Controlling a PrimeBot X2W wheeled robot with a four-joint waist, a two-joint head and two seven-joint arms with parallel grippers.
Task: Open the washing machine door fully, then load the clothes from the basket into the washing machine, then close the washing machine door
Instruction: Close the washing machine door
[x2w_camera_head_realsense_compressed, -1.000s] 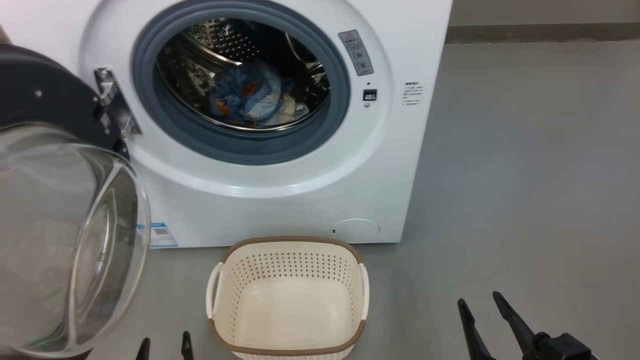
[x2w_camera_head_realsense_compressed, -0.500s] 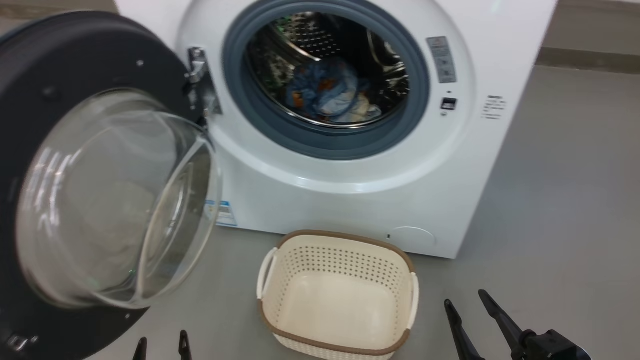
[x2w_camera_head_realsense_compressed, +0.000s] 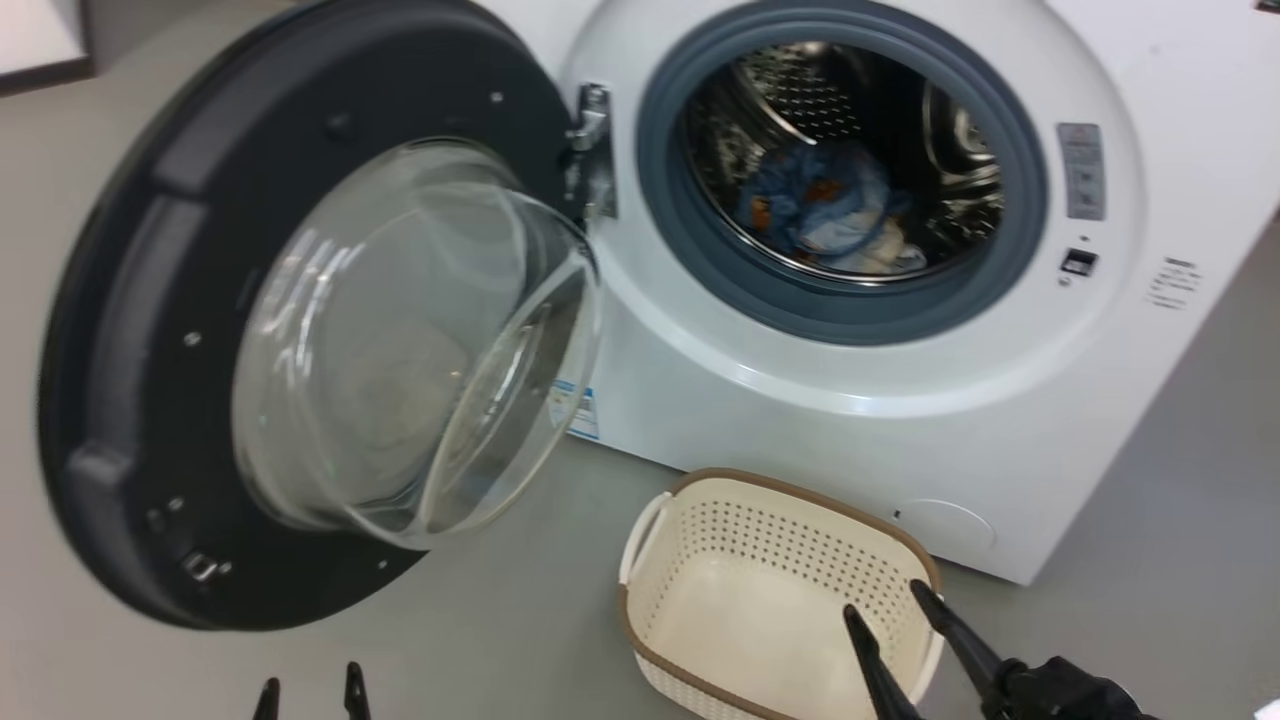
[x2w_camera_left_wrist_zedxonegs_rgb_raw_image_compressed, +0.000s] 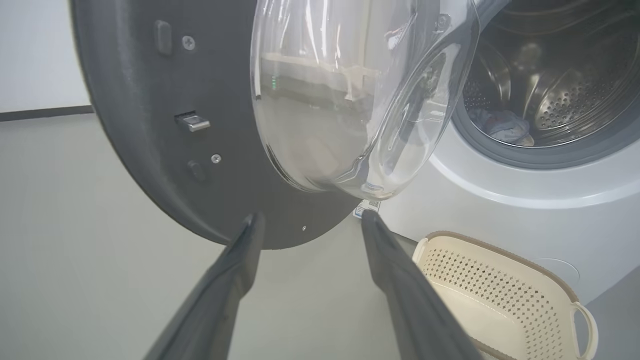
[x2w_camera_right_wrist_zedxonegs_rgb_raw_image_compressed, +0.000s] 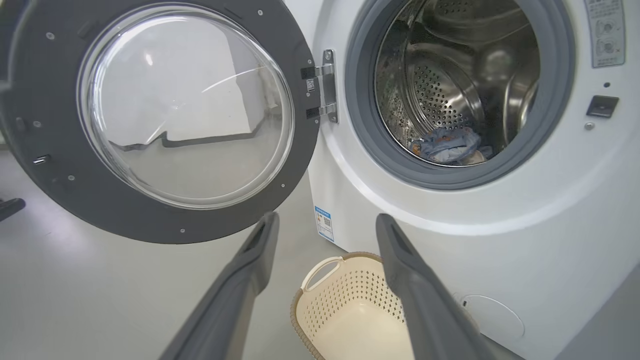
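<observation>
Glass-bowled door (x2w_camera_head_realsense_compressed: 300, 320) open; crumpled clothes (x2w_camera_head_realsense_compressed: 820, 205) in perforated steel drum (x2w_camera_head_realsense_compressed: 790, 90).

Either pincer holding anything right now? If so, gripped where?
Nothing. Left pincer and right pincer are both open and empty; the clothes lie in the washer.

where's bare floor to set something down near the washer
Bare floor lies between the open washing machine door and the basket, and more lies right of the washing machine. It is crowded at the basket's right end, where the right hand hangs. The basket itself is empty.
</observation>
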